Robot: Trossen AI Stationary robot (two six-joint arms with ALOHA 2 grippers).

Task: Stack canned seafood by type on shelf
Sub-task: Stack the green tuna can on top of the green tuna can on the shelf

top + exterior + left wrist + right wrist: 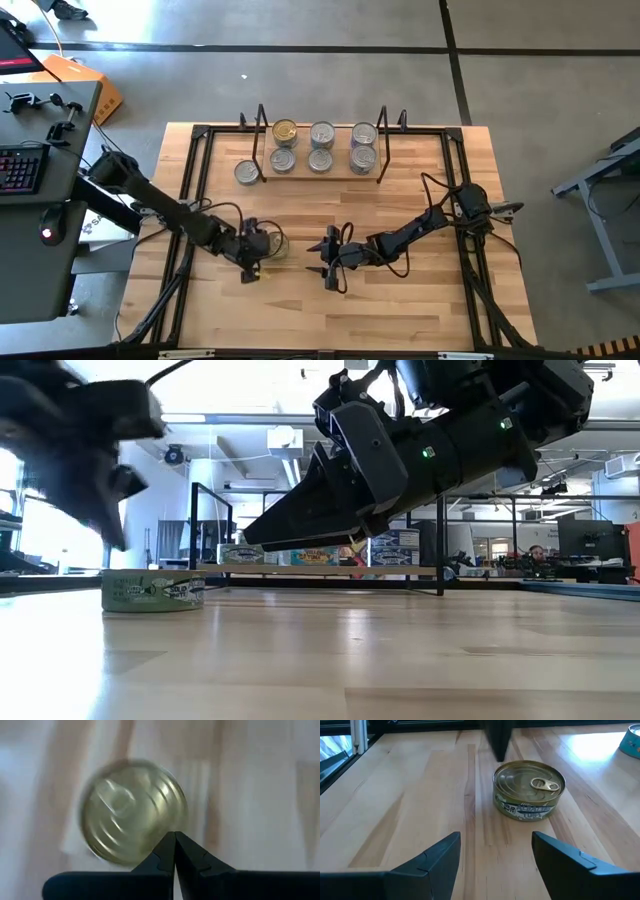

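Left hand: the left hand (252, 262) is clenched shut and holds nothing, right above one tin (270, 243).
Right hand: the right hand (331, 258) is partly open and holds nothing, aimed at that tin.
Loose tin: lies flat on the tabletop (400, 300), lid up.
Shelf: the shelf (320, 172) holds more than six tins.
Side tin: one more tin (246, 172) sits just beside the shelf.

You see a worktop (410, 795) of smooth, light wood with a soft shine. The tin (529, 790) on it is shiny metal with a gold lid and a paper label. The right end effector (496, 857) has dark, matt fingers that look like plastic.
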